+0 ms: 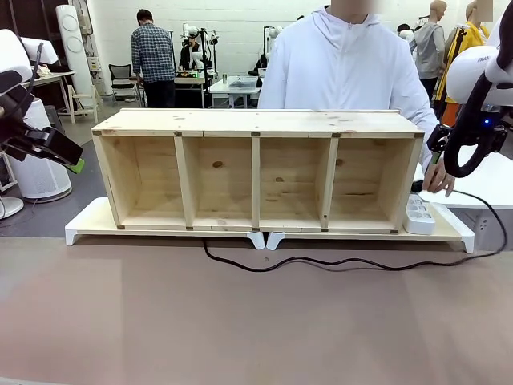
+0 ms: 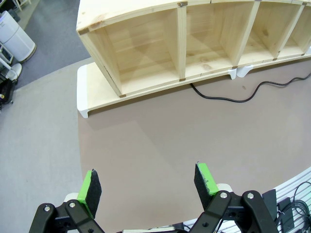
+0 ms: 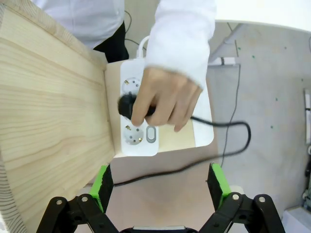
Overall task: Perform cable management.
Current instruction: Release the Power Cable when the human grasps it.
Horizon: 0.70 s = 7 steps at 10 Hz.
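Brown tabletop (image 1: pixel 240 321): cable (image 1: pixel 321 261) trails before wooden shelf (image 1: pixel 256 168); plug in person's hand (image 3: pixel 163 99), beyond right gripper (image 3: pixel 160 182), wide open, empty. Left gripper (image 2: pixel 148 187) likewise.

So the wooden shelf (image 1: pixel 256 168) sits across the far half of the table (image 1: pixel 240 321), up on two low risers (image 1: pixel 88 223) set end to end, open side facing the robot, four compartments in a row. The power strip (image 1: pixel 419 215) lies on the riser just beside the shelf's right end. The person stands behind the shelf, and their hand (image 3: pixel 163 99) is over the strip holding the plug of the cable (image 1: pixel 321 261). The cable runs off the strip, onto the table, then snakes left along in front of the risers, going under the left one below the second compartment from the left.
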Available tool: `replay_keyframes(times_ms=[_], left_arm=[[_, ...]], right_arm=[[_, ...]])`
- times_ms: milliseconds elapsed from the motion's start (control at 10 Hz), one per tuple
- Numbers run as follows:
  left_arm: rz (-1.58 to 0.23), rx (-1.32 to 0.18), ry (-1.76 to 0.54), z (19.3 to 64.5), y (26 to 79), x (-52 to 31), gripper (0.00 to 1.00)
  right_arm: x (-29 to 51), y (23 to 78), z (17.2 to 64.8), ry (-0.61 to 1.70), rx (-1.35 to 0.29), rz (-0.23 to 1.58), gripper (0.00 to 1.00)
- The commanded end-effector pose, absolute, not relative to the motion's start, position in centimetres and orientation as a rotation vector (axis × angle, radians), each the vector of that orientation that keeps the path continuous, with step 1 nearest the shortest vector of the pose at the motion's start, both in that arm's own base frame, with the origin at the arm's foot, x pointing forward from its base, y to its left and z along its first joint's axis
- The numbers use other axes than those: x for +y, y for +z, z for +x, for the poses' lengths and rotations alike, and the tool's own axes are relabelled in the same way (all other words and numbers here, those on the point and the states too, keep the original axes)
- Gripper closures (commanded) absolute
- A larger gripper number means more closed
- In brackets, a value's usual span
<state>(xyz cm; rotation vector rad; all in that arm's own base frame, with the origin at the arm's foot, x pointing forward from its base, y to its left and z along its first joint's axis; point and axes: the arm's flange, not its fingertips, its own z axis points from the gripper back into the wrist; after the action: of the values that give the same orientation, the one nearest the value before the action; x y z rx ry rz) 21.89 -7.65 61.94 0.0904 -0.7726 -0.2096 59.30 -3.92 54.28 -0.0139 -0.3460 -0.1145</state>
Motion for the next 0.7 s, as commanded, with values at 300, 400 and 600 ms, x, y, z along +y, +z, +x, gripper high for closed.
replay_keyframes(times_ms=[300, 400, 600], left_arm=[[0.09, -0.783, -0.21, 22.03, 61.99, -7.71, 0.0], [0.09, -0.783, -0.21, 22.03, 61.99, -7.71, 0.0], [0.09, -0.783, -0.21, 22.03, 61.99, -7.71, 0.0]], right_arm=[[-3.99, 54.19, 59.27, -0.121, -0.341, -0.006, 0.0], [-3.99, 54.19, 59.27, -0.121, -0.341, -0.006, 0.0], [-3.99, 54.19, 59.27, -0.121, -0.341, -0.006, 0.0]])
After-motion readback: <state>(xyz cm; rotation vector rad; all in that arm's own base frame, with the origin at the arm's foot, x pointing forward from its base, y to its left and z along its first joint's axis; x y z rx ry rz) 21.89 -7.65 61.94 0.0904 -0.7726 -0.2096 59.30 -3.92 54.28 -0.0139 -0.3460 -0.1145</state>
